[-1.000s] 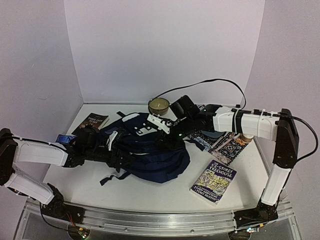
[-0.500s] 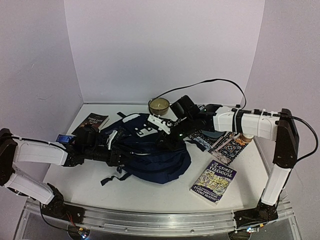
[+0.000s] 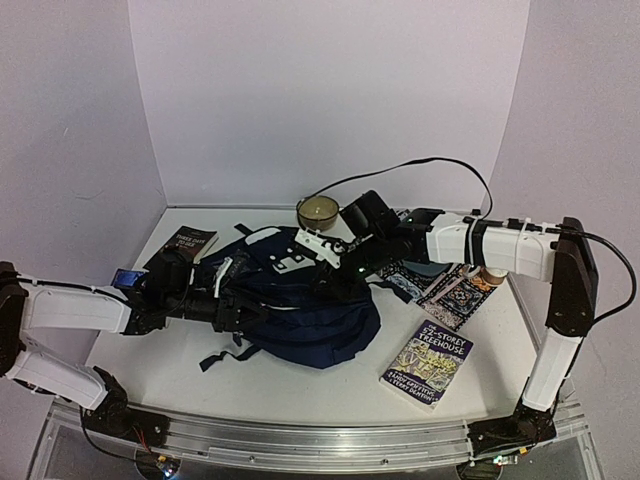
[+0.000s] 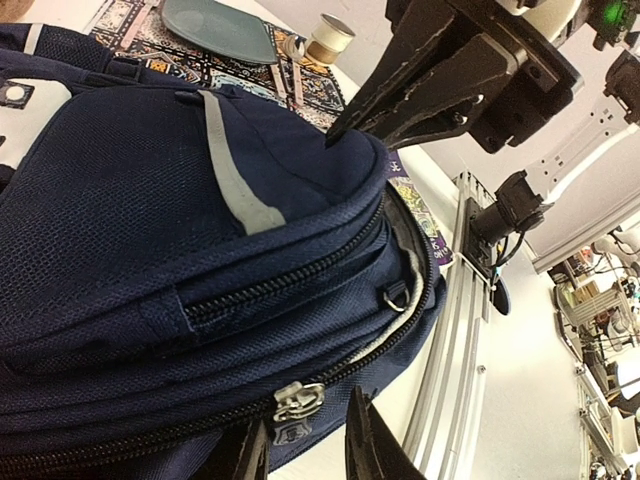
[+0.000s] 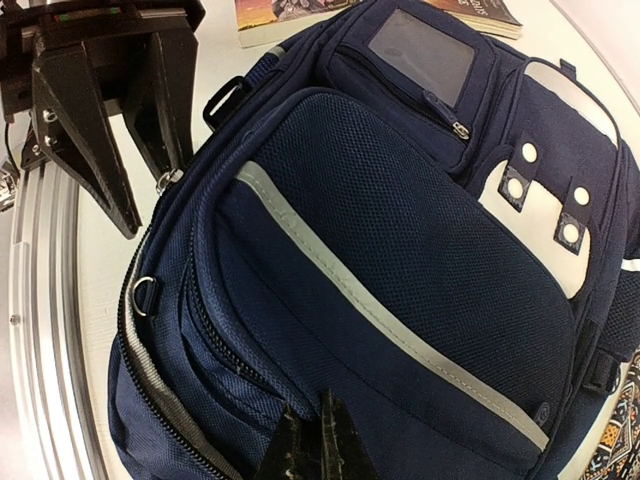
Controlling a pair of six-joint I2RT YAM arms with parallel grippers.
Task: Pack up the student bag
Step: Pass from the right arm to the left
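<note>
The large navy-blue fabric backpack with a white diagonal stripe [image 3: 300, 310] is lying flat on the white table [image 3: 200, 372], between the two arms, with its front pocket facing up. At the backpack's zipped bottom edge, the left gripper [image 4: 308, 425] is hovering with its jaws apart, and a small silver zipper pull [image 4: 297, 402] is sitting just at the gap. On the backpack's front pocket, the right gripper [image 5: 315, 425] is pressing its tips together against the mesh; whether they are pinching fabric cannot be told. A colourful paperback book [image 3: 427, 365] is lying to the right of the backpack, and a dark paperback [image 3: 182, 246] is lying beyond its far left corner.
</note>
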